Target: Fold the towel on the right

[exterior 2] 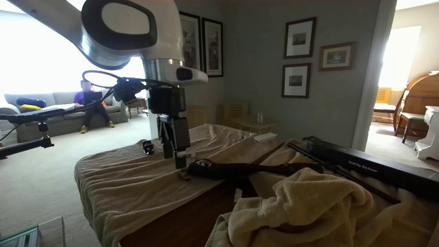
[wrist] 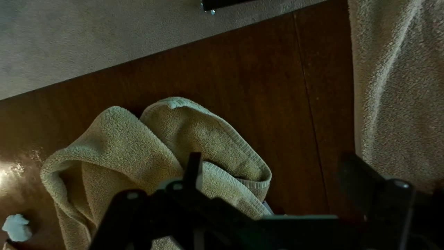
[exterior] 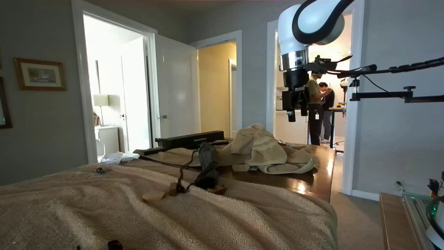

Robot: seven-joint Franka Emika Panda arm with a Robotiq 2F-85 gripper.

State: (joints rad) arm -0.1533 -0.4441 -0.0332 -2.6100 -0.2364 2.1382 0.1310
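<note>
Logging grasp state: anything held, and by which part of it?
Nothing. The gripper hangs open in the air above the table; the wrist view shows its fingers apart with nothing gripped between them.

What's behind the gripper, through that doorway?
In an exterior view, two standing people and a table show there. The gripper covers part of the doorway, so whatever is directly behind it can't be seen.

Rumpled cloth [wrist: 118,146] on brown tabletop [wrist: 249,83]; towel [wrist: 402,97] apart from it, far right. Gripper [wrist: 272,166] spread wide. Carpet [wrist: 97,38] upper left.
</note>
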